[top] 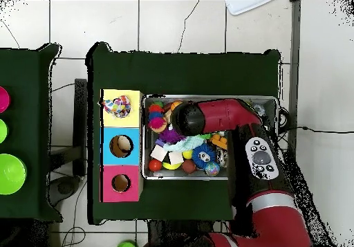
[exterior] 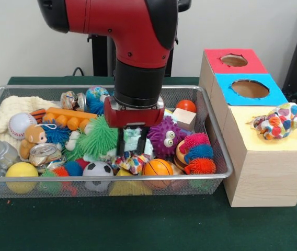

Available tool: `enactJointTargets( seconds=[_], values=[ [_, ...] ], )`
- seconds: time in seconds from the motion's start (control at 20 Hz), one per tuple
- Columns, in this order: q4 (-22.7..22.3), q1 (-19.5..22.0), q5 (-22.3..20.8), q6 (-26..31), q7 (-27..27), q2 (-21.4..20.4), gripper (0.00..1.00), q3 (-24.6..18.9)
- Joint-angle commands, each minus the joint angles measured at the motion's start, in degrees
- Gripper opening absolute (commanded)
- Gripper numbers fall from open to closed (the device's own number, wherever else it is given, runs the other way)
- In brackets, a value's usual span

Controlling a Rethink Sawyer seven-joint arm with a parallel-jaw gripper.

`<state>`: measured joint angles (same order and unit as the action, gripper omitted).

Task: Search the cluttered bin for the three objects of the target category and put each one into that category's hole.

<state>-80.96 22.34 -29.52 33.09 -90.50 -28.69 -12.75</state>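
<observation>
Front view. The arm (exterior: 138, 47) reaches down into the wire bin (exterior: 211, 130), which stands on the green-covered counter (exterior: 138, 225). The end effector (exterior: 133, 142) has its dark fingers (exterior: 121, 142) lowered into the clutter, straddling a pale mint toy (exterior: 133, 140). The toy sits between the fingers, but whether they press on it or only flank it cannot be told. A green spiky ball (exterior: 99, 137) lies just to one side, a purple spiky toy with eyes (exterior: 165, 137) to the other, and a patterned cloth toy (exterior: 132, 162) rests just in front. Beside the bin stands the wooden box (exterior: 263, 172) with a red hole (exterior: 234, 60) and a blue hole (exterior: 250, 89); a patterned stuffed whale (exterior: 279, 121) lies on its yellow section, covering whatever opening is there.

Overhead view. The arm's wrist covers the bin's upper left part, so the end effector is hidden. The whale (top: 117, 106) sits on the yellow end of the box (top: 122, 146), just beside the bin (top: 146, 175).

Judged from this, the step is a grasp of a soft toy. It is done well by closing only on the mint toy, clear of the spiky neighbours, then lifting straight up before crossing to the yellow section.
</observation>
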Motion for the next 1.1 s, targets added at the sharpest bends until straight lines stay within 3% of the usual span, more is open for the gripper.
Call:
enactJointTargets(
  seconds=[0.05, 0.65, 1.1],
  values=[
    [-3.9, 0.6, 1.2, 5.5, 1.1, -0.1, 1.0, -2.3],
    [-2.9, 0.7, 0.9, 4.3, 0.5, 2.1, 1.0, -2.4],
    [-2.9, 0.5, -1.4, -1.0, 0.5, 2.6, 1.0, -2.5]
  ],
)
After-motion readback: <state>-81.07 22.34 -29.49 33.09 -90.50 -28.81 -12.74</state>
